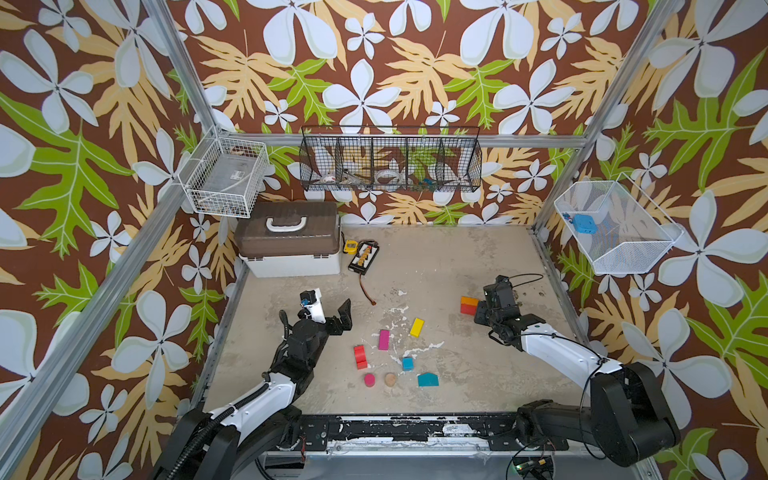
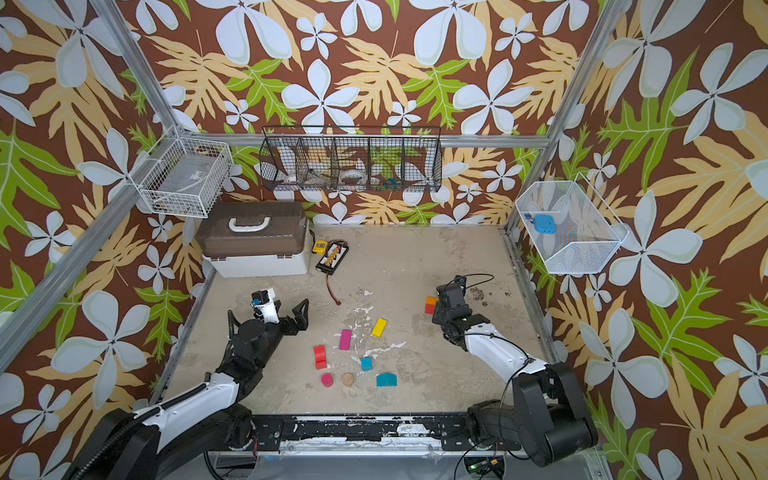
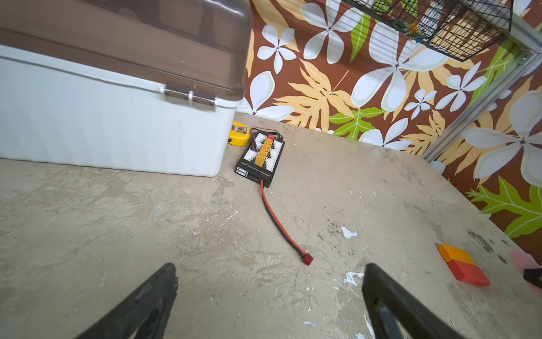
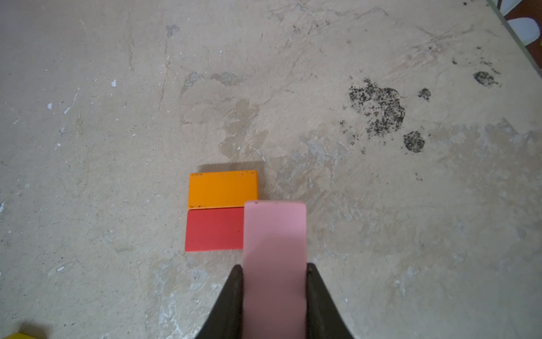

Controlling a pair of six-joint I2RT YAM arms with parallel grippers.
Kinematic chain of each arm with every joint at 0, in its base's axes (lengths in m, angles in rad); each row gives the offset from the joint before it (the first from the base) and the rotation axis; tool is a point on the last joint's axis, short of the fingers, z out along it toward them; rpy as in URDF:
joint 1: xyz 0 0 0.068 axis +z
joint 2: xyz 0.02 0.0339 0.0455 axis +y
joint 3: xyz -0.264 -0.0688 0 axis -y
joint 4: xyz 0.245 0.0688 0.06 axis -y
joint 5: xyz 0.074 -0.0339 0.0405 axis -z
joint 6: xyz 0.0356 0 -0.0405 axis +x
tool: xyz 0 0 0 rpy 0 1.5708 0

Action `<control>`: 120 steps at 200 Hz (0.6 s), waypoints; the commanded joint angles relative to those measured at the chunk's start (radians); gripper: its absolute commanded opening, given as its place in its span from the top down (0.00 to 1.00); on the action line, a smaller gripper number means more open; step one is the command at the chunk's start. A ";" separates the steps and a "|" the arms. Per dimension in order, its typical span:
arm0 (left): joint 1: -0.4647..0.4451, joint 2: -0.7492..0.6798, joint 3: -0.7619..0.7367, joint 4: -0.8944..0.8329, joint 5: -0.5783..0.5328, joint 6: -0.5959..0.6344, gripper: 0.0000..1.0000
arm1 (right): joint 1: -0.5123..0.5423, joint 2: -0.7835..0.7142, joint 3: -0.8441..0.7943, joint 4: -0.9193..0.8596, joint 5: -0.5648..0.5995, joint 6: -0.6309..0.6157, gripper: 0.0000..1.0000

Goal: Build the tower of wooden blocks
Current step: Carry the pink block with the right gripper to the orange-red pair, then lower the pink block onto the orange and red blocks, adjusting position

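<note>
Pink block (image 4: 274, 234), clamped lengthwise between the black fingers (image 4: 231, 293) of the right gripper (image 4: 274, 266), fills the foreground of the right wrist view; its far end overlaps the ends of an orange block (image 4: 223, 189) and a red block (image 4: 214, 229), which lie flat on the table (image 4: 381, 205) with long sides touching; whether the pink block touches them cannot be told. In both top views this pair sits at the right of the table, just beside the right gripper. Left gripper (image 3: 269, 267) hovers over bare table at the left, jaws spread wide and holding nothing, well apart from the blocks. Loose pieces lie in the middle, towards the front: yellow brick (image 1: 417, 327); magenta brick (image 1: 384, 339); red piece (image 1: 360, 356); blue cube (image 1: 407, 363); teal house-shaped piece (image 1: 428, 379); magenta cylinder (image 1: 369, 380) and tan cylinder (image 1: 390, 379), near each other. Black charging board (image 3: 259, 157), beside a white box (image 3: 117, 117) with a brown lid, carries white lettering along its near edge, too blurred to read.
</note>
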 commanded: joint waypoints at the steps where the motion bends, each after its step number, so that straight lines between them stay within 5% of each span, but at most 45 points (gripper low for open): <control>1: -0.006 0.011 0.013 0.041 -0.051 0.026 0.00 | -0.038 0.003 -0.012 0.065 -0.044 -0.020 0.78; 35: -0.006 0.025 0.021 0.043 -0.059 0.027 0.00 | -0.083 0.074 -0.018 0.113 -0.149 -0.016 0.81; 120: -0.008 -0.033 -0.016 0.064 -0.068 0.025 0.00 | -0.083 0.111 -0.023 0.167 -0.143 -0.024 0.81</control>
